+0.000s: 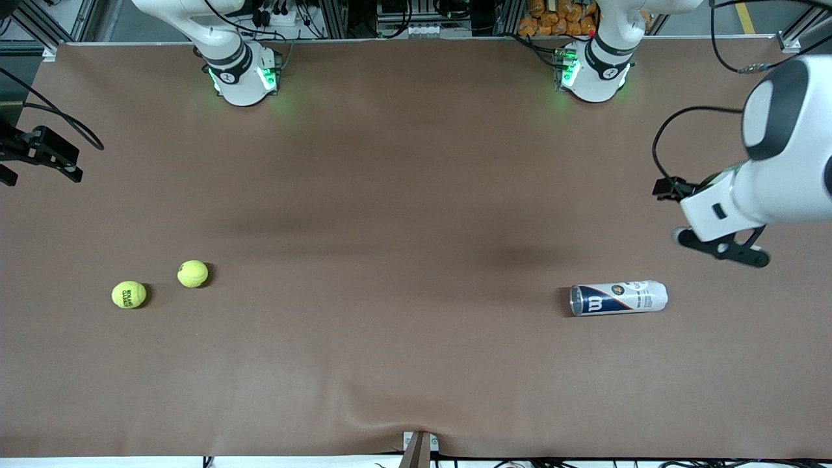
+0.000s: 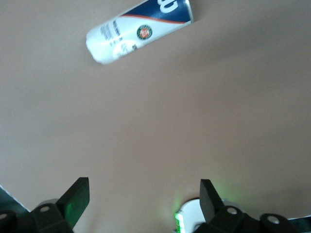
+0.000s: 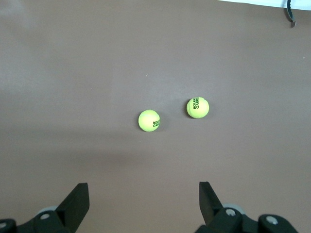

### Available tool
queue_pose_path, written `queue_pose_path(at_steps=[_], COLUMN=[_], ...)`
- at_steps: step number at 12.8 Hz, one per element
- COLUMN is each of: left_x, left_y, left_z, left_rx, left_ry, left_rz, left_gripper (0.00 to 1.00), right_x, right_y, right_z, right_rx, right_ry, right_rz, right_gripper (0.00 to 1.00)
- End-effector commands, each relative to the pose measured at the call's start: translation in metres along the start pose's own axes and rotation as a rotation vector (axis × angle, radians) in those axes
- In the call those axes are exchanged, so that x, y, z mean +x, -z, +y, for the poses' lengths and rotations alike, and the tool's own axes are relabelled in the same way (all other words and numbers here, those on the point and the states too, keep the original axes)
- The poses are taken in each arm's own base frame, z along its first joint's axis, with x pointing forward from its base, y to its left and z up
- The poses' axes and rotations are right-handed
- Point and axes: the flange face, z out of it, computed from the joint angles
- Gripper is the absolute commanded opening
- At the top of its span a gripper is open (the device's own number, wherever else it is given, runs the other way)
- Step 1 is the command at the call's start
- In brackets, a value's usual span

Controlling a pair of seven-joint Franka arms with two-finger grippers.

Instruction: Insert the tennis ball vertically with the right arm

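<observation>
Brown matting covers the counter (image 1: pixel 416 195), and nothing of the task is done yet. Your right hand (image 3: pixel 144 201) hangs with its fingers spread wide and empty, above the right arm's end of the counter; two tennis balls (image 3: pixel 149 120) (image 3: pixel 198 107) lie just ahead of it, close together but apart. Your left hand (image 2: pixel 145 199) is moving, fingers also wide and empty, with the can (image 1: pixel 618 298) on its side just ahead. The can's mouth appears open; whether anything is inside cannot be told. Still to do: stand the can upright, grasp a ball, insert it.
</observation>
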Motion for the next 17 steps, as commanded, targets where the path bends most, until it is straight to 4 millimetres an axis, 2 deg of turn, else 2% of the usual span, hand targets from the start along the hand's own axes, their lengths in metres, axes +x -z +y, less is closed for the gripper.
queue_pose_path(at_steps=[1,4,6,7,9,11,14,17], left_x=[0.026,0.058,0.08,0.095,0.117,0.137,0.156,0.168], left_y=[-0.018,-0.06,-0.091,-0.11,-0.148,-0.174,-0.208,-0.23], left_z=[-0.01,-0.018,-0.016,-0.008,-0.009,-0.004,-0.004,-0.002], left_rx=[0.061,0.115,0.179,0.212,0.249,0.3,0.324,0.35], left_ry=[-0.185,-0.327,-0.396,-0.453,-0.529,-0.595,-0.651,-0.709], left_rz=[0.014,-0.041,-0.103,-0.135,-0.185,-0.196,-0.189,-0.177], left_gripper=[1.0,1.0,1.0,1.0,1.0,1.0,1.0,1.0], right_x=[-0.006,-0.007,-0.006,-0.007,-0.007,-0.007,-0.013,-0.019], right_y=[-0.005,-0.028,-0.054,-0.067,-0.082,-0.104,-0.162,-0.216], right_z=[0.011,0.018,0.015,0.017,0.02,0.017,0.01,0.003], right_rx=[0.01,0.013,0.013,0.013,0.014,0.014,0.011,0.011], right_ry=[-0.029,-0.039,-0.034,-0.036,-0.042,-0.035,-0.023,-0.015], right_rz=[-0.025,-0.047,-0.038,-0.04,-0.046,-0.043,-0.003,0.02], right_gripper=[1.0,1.0,1.0,1.0,1.0,1.0,1.0,1.0])
